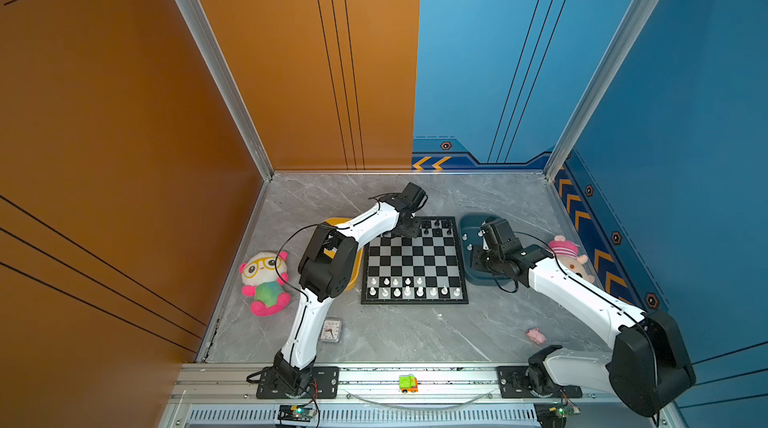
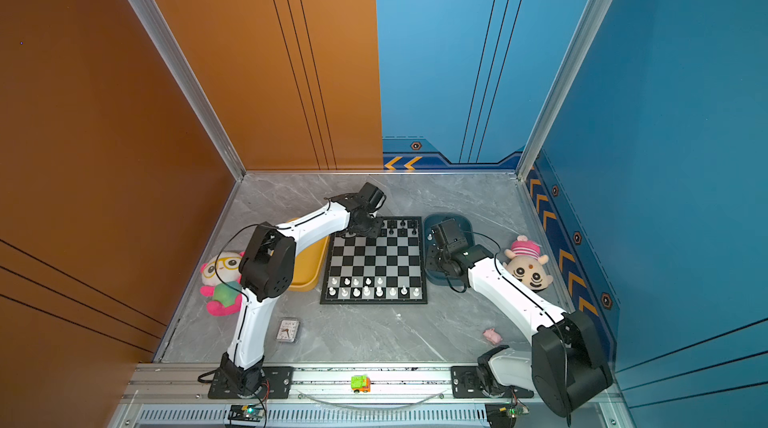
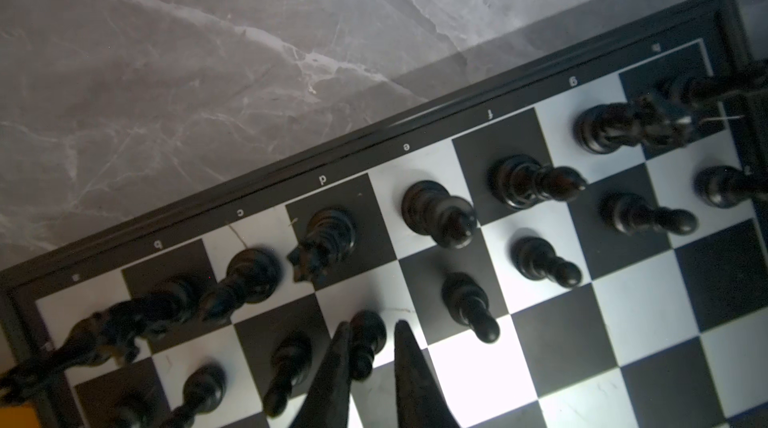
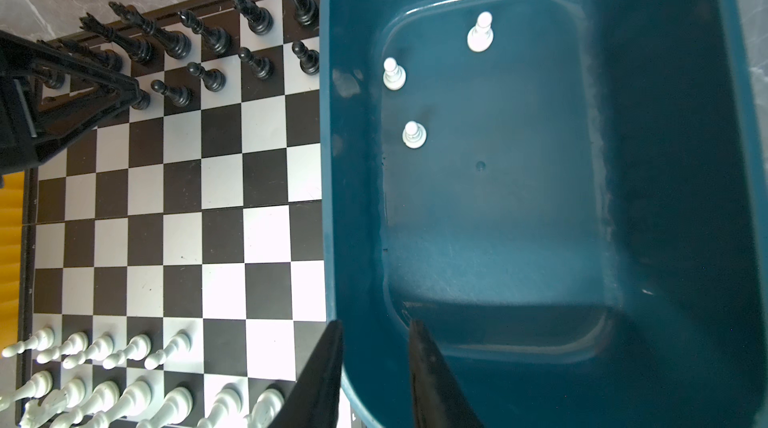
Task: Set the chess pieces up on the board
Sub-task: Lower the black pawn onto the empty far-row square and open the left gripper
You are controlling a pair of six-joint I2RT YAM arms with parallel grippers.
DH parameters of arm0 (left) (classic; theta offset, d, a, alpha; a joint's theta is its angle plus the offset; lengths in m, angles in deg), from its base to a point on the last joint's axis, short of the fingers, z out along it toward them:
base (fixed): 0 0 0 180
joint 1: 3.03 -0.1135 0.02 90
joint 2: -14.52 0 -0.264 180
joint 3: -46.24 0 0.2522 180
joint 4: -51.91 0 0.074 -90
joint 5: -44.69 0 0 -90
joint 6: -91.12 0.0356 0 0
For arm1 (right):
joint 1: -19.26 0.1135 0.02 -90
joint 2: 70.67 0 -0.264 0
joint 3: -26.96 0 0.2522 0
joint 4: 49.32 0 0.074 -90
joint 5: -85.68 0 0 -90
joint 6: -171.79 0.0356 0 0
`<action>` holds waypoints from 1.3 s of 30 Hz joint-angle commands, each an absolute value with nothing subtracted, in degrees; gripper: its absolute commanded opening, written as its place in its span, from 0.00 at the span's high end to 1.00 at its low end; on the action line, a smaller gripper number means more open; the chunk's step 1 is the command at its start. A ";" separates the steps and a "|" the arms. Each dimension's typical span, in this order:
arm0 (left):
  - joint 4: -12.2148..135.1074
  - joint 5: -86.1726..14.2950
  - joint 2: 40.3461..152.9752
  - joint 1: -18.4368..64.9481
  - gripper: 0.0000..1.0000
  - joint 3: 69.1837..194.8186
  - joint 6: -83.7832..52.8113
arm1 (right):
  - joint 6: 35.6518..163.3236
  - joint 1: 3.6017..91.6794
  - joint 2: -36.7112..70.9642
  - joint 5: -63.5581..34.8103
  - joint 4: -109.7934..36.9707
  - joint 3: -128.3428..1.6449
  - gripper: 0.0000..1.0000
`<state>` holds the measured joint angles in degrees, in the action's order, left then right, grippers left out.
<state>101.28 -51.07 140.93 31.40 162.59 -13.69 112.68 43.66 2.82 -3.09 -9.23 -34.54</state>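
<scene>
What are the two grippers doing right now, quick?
Left gripper: slightly open around a black pawn standing on the board; a gap shows on one side.
Right gripper: open, empty, over the tray.

Board central on table. Left tray just beside its left edge; right tray beside its right edge, three pawns standing inside. Pieces stand along far and near rows

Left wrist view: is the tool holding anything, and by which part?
Apparently nothing. The left tool straddles a black pawn standing on the board. One finger is against its head and a gap shows at the other, so it is not clamped.
</scene>
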 commanded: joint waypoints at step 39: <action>102.49 -49.44 140.91 31.05 0.69 162.76 -13.56 | 112.02 43.34 2.27 -3.78 -9.00 -33.82 0.70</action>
<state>101.28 -50.37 141.76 31.36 162.80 -13.69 112.68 43.64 2.82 -3.09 -9.21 -34.30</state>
